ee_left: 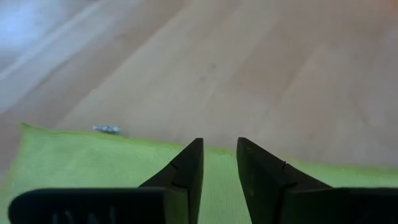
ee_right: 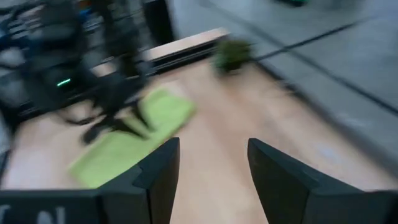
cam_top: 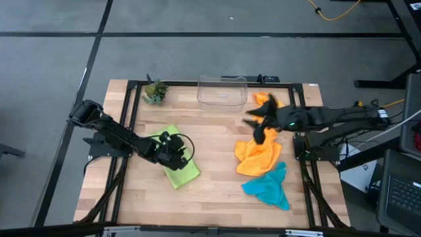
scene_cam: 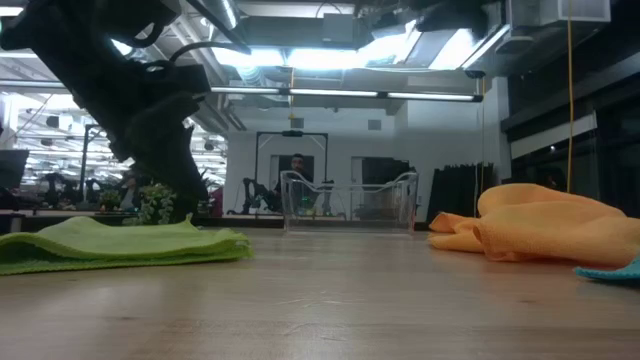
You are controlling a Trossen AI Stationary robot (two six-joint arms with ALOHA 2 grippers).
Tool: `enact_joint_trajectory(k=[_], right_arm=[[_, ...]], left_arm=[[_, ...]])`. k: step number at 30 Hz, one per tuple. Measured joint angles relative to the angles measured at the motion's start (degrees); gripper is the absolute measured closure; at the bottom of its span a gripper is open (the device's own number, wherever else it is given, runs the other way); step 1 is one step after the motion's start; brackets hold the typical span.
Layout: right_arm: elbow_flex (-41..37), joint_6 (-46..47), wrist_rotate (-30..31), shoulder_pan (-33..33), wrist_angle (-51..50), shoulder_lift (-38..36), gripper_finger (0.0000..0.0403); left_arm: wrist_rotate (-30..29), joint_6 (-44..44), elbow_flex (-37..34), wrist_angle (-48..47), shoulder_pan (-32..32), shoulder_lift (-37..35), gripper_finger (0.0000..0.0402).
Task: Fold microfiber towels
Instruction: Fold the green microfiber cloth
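Observation:
A lime green towel (cam_top: 176, 166) lies folded flat on the wooden table at left centre. It also shows in the low view (scene_cam: 110, 243). My left gripper (ee_left: 219, 155) slants down over the towel's right edge, its fingers a narrow gap apart with nothing between them. My right gripper (cam_top: 255, 126) hangs open in the air above a crumpled orange towel (cam_top: 258, 157). A teal towel (cam_top: 268, 187) lies bunched in front. My left gripper stands low over the green towel near its right edge, slanting down from the table's left. I cannot tell whether its fingertips (ee_left: 189, 162) touch the cloth.
A clear plastic bin (cam_top: 222, 92) stands at the far middle of the table, and a small potted plant (cam_top: 155, 92) stands to its left. Bare wood lies between the green towel and the orange heap. A person shows in the room beyond the table.

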Motion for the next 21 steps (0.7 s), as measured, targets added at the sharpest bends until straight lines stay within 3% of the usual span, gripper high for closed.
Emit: enact_joint_trajectory(k=[5, 12, 21], right_arm=[[0.0, -4.9, -7.6, 0.0, 10.9, 13.7, 0.0210], [1.1, -4.2, -14.2, 0.0, 23.1, 31.5, 0.0210], [21.6, -9.7, -18.2, 0.0, 14.7, 50.8, 0.0210]], left_arm=[[1.3, 1.5, 0.0, -0.3, 0.0, -0.8, 0.0311], [0.2, 2.6, 0.0, -3.5, -0.1, -7.7, 0.0311], [0.1, 2.6, 0.0, -4.8, -0.9, -13.0, 0.0311]])
